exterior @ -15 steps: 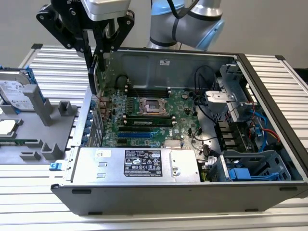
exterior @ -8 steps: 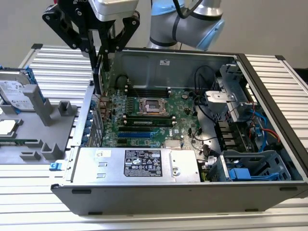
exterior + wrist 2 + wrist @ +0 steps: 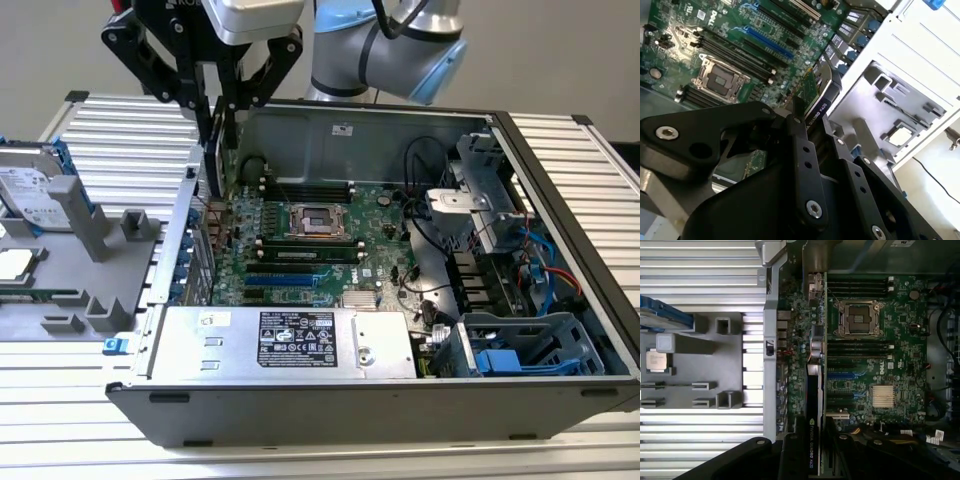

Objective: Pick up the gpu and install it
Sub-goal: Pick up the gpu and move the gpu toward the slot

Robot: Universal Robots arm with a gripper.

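Observation:
My gripper [image 3: 222,108] is shut on the gpu [image 3: 217,152], a thin dark card with a black cooler that hangs edge-down from the fingers. It hovers over the open computer case [image 3: 330,410], at the rear wall on the exterior view's left, just above the green motherboard [image 3: 300,250]. In both wrist views the gpu [image 3: 817,92] [image 3: 812,395] runs edge-on out from between the black fingers [image 3: 799,145], beside the board's expansion slots [image 3: 840,377]. Its lower edge looks close to the board; whether it touches the board is hidden.
A silver power supply [image 3: 290,340] fills the case's front. Drive cages and cables [image 3: 500,240] crowd the exterior view's right. Outside the case on the left, a grey fixture [image 3: 90,270] carries a hard drive [image 3: 30,185] and a CPU chip [image 3: 655,361].

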